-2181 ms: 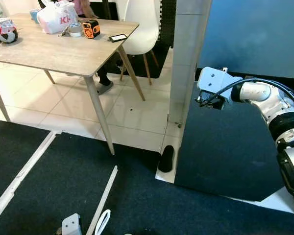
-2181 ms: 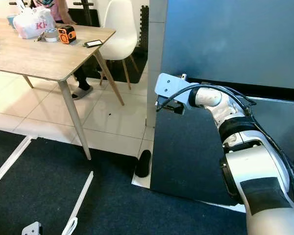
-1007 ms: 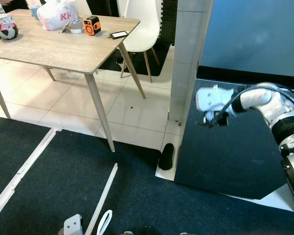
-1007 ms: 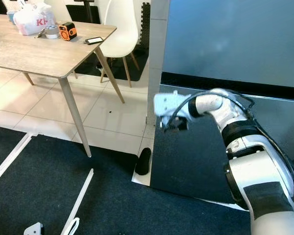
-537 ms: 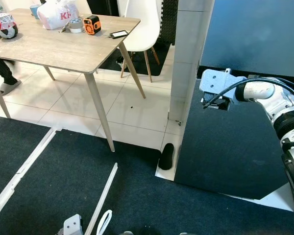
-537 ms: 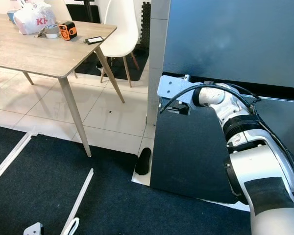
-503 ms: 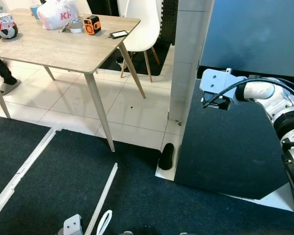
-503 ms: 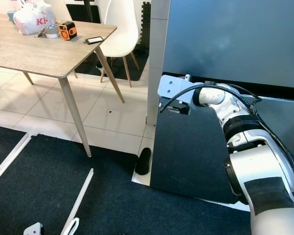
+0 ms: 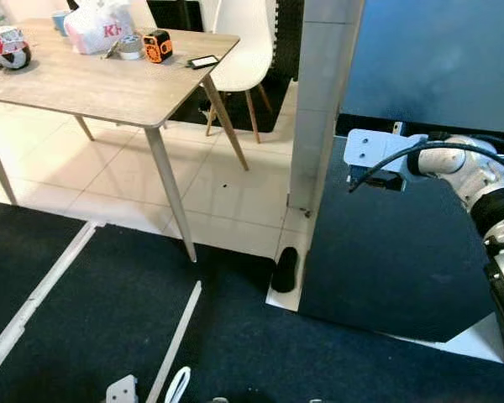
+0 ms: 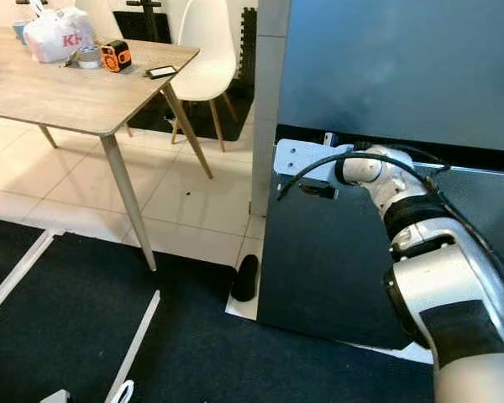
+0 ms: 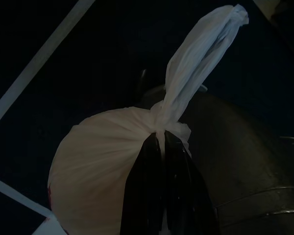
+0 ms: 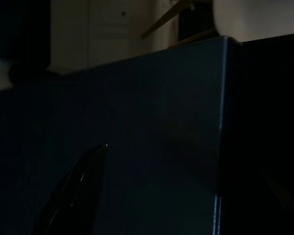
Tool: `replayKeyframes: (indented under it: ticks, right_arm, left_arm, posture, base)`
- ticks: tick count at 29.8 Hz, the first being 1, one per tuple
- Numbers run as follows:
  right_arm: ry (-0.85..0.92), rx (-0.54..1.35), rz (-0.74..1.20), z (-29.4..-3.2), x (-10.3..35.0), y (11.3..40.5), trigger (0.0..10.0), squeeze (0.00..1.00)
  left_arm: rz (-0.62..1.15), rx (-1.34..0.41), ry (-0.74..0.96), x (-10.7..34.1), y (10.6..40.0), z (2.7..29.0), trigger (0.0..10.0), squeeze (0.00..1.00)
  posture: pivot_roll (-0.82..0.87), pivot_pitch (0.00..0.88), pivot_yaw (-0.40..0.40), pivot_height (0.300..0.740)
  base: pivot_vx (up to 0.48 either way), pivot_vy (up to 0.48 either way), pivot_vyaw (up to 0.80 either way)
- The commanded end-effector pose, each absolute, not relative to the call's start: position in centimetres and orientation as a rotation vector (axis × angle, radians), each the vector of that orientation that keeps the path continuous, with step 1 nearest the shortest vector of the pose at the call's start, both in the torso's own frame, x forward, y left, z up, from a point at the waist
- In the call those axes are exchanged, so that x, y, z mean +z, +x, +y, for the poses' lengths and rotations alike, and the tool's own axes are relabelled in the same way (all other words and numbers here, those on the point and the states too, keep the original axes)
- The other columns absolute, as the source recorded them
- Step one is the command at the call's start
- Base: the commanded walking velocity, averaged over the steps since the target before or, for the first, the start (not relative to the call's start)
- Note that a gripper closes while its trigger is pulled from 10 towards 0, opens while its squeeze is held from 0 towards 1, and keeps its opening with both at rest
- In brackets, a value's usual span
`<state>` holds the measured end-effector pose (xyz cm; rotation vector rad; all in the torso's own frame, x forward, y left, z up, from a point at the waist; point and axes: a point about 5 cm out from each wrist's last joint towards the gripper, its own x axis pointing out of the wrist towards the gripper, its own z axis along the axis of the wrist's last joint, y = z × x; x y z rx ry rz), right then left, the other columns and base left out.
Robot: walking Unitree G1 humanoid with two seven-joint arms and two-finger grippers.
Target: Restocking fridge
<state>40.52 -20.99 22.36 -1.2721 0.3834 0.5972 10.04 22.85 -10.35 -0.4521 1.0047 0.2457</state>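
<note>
Left end effector (image 11: 161,139) pinches white bag (image 11: 103,166) knot; right end effector (image 10: 307,189) at fridge door (image 10: 336,269), state unclear.

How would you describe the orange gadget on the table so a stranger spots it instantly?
Find the wooden table, then its far end beside the white chair. The orange gadget sits between a tape roll and a flat black phone; nothing else there is orange and black.

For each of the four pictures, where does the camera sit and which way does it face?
Left eye, head: down at the dark blue fridge door, wooden table; right arm shows.
Right eye, head: the same scene, with the right gripper at the door's top edge.
Left wrist: along the left gripper, shut on a knotted white plastic bag.
Right wrist: against the door; one finger shows.
</note>
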Motion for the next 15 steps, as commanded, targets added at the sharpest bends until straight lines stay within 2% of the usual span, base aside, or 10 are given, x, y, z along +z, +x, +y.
replayKeyframes:
  ticks: [1,12,15]
  right_arm:
    - [-1.296,0.677,0.534,-21.6,20.1,39.8,10.0,0.00]
    - [-1.337,0.839,0.647,-21.7,20.0,39.1,10.0,0.00]
    - [-1.313,0.944,0.701,-21.7,19.5,38.5,10.0,0.00]
  left_arm:
    - [1.039,0.245,-0.453,-10.6,9.1,22.7,10.0,0.00]
    - [1.039,0.235,-0.454,-10.6,9.2,22.5,10.0,0.00]
    - [1.034,0.230,-0.455,-10.6,9.4,22.5,10.0,0.00]
  posture:
    - [-0.01,0.080,-0.012,0.740]
    - [-0.02,0.085,-0.017,0.740]
    - [-0.02,0.084,-0.015,0.740]
  base:
    - [0.000,0.000,0.00]
    - [0.000,0.000,0.00]
    - [0.000,0.000,0.00]
